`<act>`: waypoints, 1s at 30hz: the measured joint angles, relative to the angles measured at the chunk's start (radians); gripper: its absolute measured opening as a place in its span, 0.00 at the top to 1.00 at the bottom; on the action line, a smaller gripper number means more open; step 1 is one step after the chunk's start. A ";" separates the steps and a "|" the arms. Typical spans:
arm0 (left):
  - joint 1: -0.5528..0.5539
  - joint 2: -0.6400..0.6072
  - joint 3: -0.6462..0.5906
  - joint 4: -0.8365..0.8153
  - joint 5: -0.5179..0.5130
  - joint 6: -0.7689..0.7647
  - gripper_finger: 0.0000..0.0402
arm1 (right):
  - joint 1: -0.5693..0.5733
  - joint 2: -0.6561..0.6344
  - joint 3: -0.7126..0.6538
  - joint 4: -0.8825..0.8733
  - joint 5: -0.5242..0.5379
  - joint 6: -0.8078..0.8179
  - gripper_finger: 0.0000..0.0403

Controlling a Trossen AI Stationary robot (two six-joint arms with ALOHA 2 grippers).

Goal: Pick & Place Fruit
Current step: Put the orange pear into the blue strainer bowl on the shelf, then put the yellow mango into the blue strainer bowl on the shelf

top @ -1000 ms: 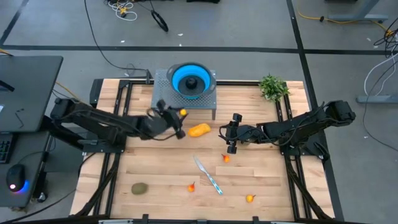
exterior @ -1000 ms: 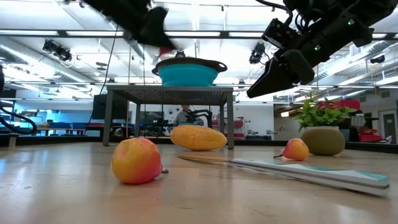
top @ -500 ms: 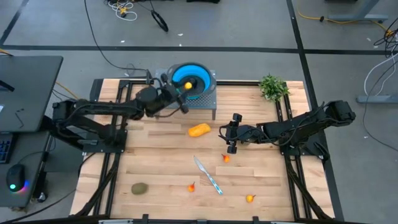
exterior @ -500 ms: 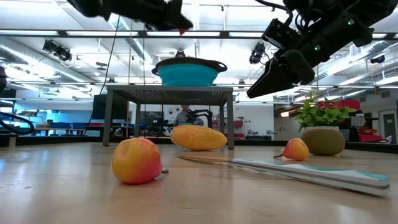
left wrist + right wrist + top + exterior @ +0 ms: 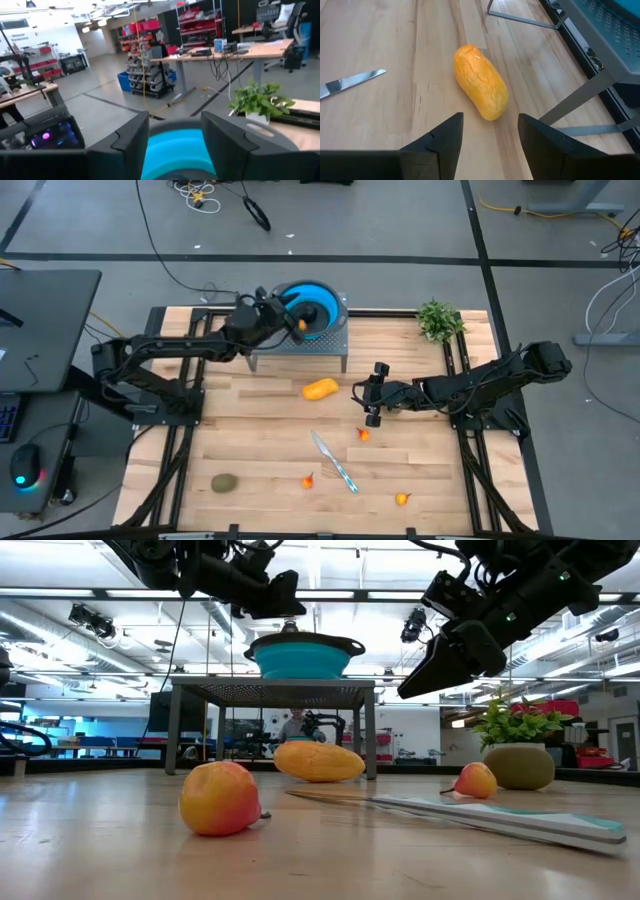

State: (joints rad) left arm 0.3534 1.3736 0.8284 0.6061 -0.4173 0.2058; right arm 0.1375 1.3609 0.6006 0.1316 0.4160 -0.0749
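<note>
My left gripper hovers open over the left rim of the blue bowl, which stands on a grey metal stand at the table's far edge. Nothing is between its fingers in the left wrist view. A small orange fruit lies in the bowl just off the fingertips. My right gripper hangs open above the table's middle. It points at the oblong yellow-orange fruit, which lies on the wood and is untouched. Small orange-red pieces and a brownish-green oval lie nearer the front.
A silver knife with a teal handle lies slantwise between the small pieces. A green leafy plant stands at the far right. The stand's legs rise from the table just behind the oblong fruit.
My left gripper has swung from beside the oblong fruit toward the table's far edge, rising a little, and has carried a small orange fruit over the bowl. It has let go, and the fruit now lies in the bowl.
</note>
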 joint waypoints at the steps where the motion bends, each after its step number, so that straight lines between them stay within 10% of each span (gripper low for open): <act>1: 0.000 0.004 0.001 0.008 0.000 -0.001 0.50 | 0.000 0.000 0.000 0.000 0.000 0.004 0.51; 20: -0.185 -0.054 0.000 -0.044 -0.027 0.049 0.33 | 0.000 0.000 0.000 -0.023 -0.001 0.025 0.51; 30: -0.409 -0.099 0.001 -0.505 -0.095 -0.129 0.33 | 0.001 0.000 0.000 -0.019 -0.008 0.034 0.51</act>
State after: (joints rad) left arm -0.0558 1.2743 0.8291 0.1015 -0.5122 0.0766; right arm 0.1387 1.3609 0.6006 0.1127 0.4084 -0.0410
